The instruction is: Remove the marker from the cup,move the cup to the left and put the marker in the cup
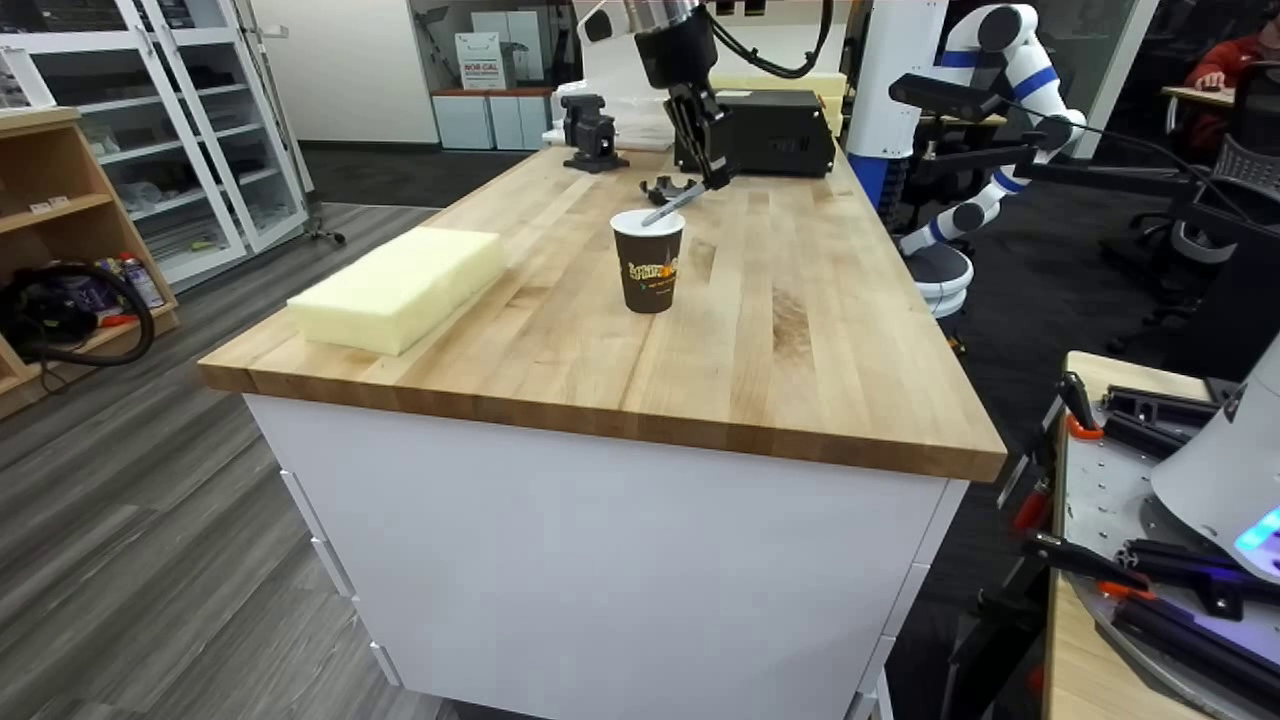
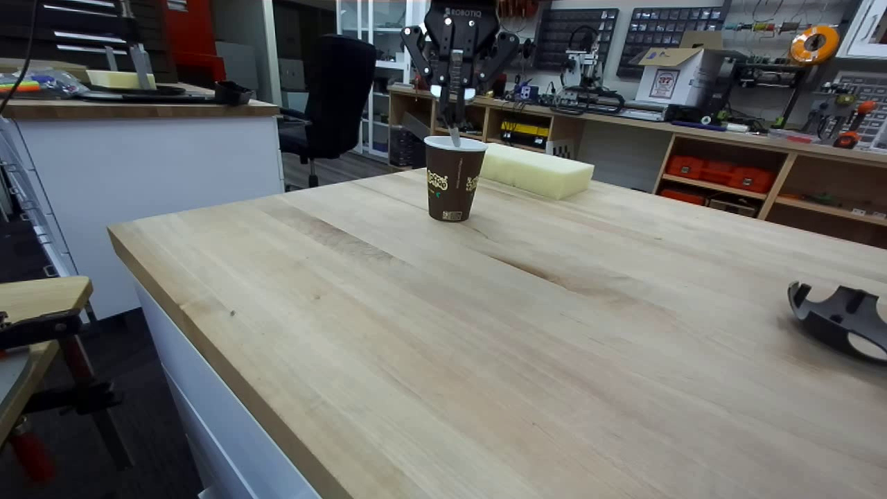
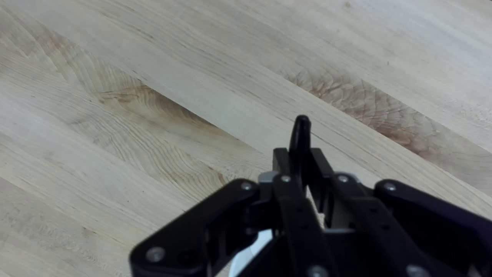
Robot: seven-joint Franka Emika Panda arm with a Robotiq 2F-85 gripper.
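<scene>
Butcher-block tabletop (image 1: pixel 540 355) spreading below, my nearly closed pincer (image 1: pixel 716 181) gripping the marker (image 1: pixel 677 203), its end slanting into the paper coffee cup (image 1: pixel 649 268) underneath.

In an exterior view, the cup (image 1: pixel 649 272) stands on the table (image 1: pixel 740 380), just above the frame's centre, the lower end of the marker (image 1: pixel 676 204) in its mouth. The foam block (image 1: pixel 400 285) lies left; the box (image 1: pixel 770 135) sits behind, towards upper right.

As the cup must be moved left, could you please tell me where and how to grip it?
Probably by its rim, from above, once the marker is out: the cup stands upright and open-topped, so that rim could be straddled.
</scene>
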